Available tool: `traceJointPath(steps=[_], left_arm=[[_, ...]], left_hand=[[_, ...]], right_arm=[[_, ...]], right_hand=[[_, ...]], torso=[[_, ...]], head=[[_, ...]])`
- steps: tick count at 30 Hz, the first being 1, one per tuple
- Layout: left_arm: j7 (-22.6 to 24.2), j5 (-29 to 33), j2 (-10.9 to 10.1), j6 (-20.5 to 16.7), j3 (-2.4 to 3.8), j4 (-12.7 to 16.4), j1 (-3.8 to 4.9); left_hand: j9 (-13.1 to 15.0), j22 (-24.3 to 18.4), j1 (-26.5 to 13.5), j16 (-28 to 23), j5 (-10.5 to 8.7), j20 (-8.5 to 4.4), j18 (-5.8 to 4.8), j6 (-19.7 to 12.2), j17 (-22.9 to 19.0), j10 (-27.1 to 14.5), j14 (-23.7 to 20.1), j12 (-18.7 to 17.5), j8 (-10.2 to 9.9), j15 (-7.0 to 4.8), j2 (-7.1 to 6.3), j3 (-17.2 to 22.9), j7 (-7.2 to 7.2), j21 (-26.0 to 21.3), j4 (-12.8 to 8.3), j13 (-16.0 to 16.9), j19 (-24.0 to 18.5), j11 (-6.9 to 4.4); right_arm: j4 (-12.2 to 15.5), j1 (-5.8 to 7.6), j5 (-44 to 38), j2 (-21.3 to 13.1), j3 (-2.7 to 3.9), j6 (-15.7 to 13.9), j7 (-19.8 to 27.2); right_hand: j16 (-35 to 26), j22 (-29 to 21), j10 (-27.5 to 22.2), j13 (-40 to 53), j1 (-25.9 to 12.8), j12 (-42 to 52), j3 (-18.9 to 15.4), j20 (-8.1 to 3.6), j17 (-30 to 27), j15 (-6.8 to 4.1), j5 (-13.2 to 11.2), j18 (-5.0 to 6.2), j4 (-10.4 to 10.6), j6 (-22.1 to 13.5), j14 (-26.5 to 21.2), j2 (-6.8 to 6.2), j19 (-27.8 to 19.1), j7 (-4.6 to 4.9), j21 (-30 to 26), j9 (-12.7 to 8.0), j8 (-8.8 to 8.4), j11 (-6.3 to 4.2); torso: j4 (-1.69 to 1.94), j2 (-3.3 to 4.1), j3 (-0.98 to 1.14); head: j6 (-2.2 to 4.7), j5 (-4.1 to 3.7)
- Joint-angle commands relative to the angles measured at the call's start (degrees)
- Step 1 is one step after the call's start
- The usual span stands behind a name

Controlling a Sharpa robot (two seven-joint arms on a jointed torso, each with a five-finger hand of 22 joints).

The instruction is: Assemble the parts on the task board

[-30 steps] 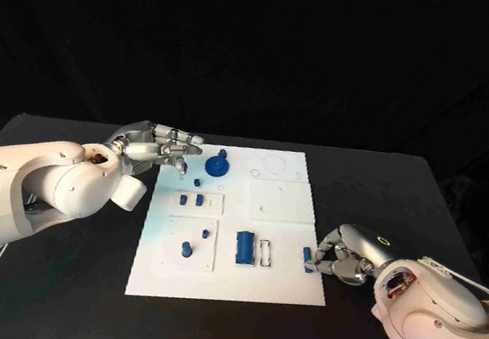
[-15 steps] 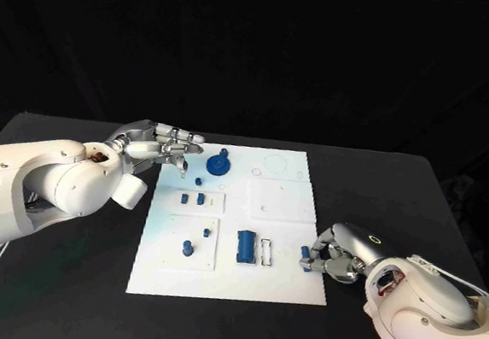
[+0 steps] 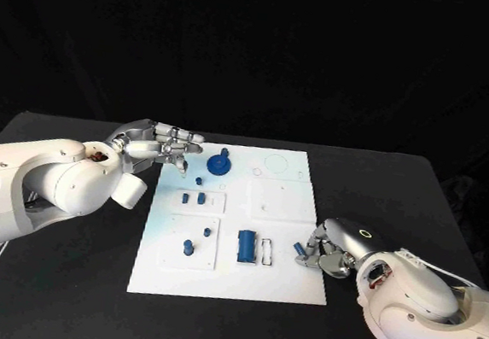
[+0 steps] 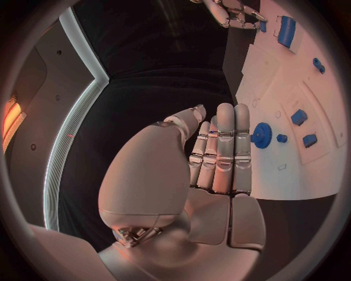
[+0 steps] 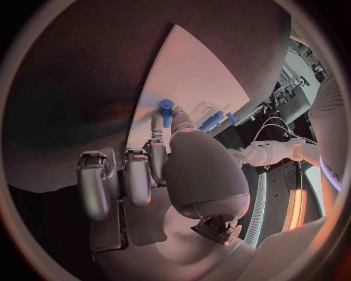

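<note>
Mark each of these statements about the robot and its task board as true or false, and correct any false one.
1. The right hand pinches a small blue part. True.
2. The left hand holds the blue gear. False: it holds nothing, fingers apart, beside the board's far left corner.
3. The task board is white. True.
4. The right hand is at the board's far edge. False: it is at the right edge, towards the near end.

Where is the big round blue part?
In the head view, the round blue part sits at the task board's far left corner, beside the left robot hand.
</note>
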Motion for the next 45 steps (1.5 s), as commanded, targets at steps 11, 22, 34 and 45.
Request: traceJointPath(steps=[11,22,34,45], left_arm=[[0.05,0.28,-0.21,1.15,0.03,0.37,0.03],[0.04,0.28,-0.28,1.17,0.03,0.44,0.03],[0.14,0.28,-0.31,1.08,0.03,0.53,0.03],[0.20,0.28,-0.35,1.05,0.03,0.74,0.03]], left_hand=[[-0.06,-0.04,-0.20,-0.23,-0.19,0.36,0.81,-0.31,-0.05,-0.42,-0.51,0.13,0.09,-0.08,0.44,-0.33,0.06,-0.35,-0.04,0.08,-0.12,-0.13],[-0.06,-0.04,-0.20,-0.23,-0.19,0.36,0.81,-0.31,-0.05,-0.42,-0.51,0.13,0.09,-0.08,0.44,-0.33,0.06,-0.35,-0.04,0.08,-0.12,-0.13],[-0.08,-0.11,-0.19,-0.22,-0.17,0.37,0.82,-0.36,-0.10,-0.54,-0.54,0.21,0.09,-0.07,0.51,-0.42,0.06,-0.45,-0.02,0.07,-0.10,-0.13],[-0.08,-0.11,-0.19,-0.22,-0.17,0.37,0.82,-0.36,-0.10,-0.54,-0.54,0.21,0.09,-0.07,0.51,-0.42,0.06,-0.45,-0.02,0.07,-0.10,-0.13]], right_arm=[[-1.43,-1.17,-5.33,1.08,-0.75,9.44,-4.51],[-0.06,-1.18,-4.99,0.98,-0.73,5.24,-5.16],[3.51,0.18,6.60,0.33,-0.42,-7.40,-3.30],[3.96,0.50,15.31,1.93,-0.38,-9.90,0.21]], right_hand=[[-0.39,14.96,-1.02,-6.66,2.55,-2.04,1.36,0.10,7.91,0.14,0.14,-0.29,-1.28,-0.58,4.44,-0.52,5.90,0.37,-0.14,-1.07,-0.95,-0.03],[-0.13,15.08,-0.99,-6.53,6.14,-2.03,7.16,-0.07,8.45,-0.14,8.42,-0.38,-2.59,0.08,4.56,-0.89,6.09,-0.05,0.27,-1.55,-1.21,-0.43],[0.11,15.08,-0.44,-6.30,4.18,-1.79,15.57,-0.28,8.88,-0.30,12.04,-0.38,-1.91,0.22,4.66,-3.75,6.09,-0.19,0.27,-1.11,-0.78,-0.55],[0.26,15.08,-0.19,-6.09,2.11,-1.52,17.54,-0.25,9.13,-0.25,11.78,-0.38,-1.18,0.17,4.72,-4.77,6.09,-0.15,0.27,-0.86,-0.58,-0.51]], torso=[[-0.04,-0.02,0.01],[-0.10,-0.03,0.03],[-0.01,-0.02,0.00],[0.07,0.02,0.00]], head=[[0.24,-0.11],[0.13,-0.05],[0.23,-0.10],[0.30,-0.11]])
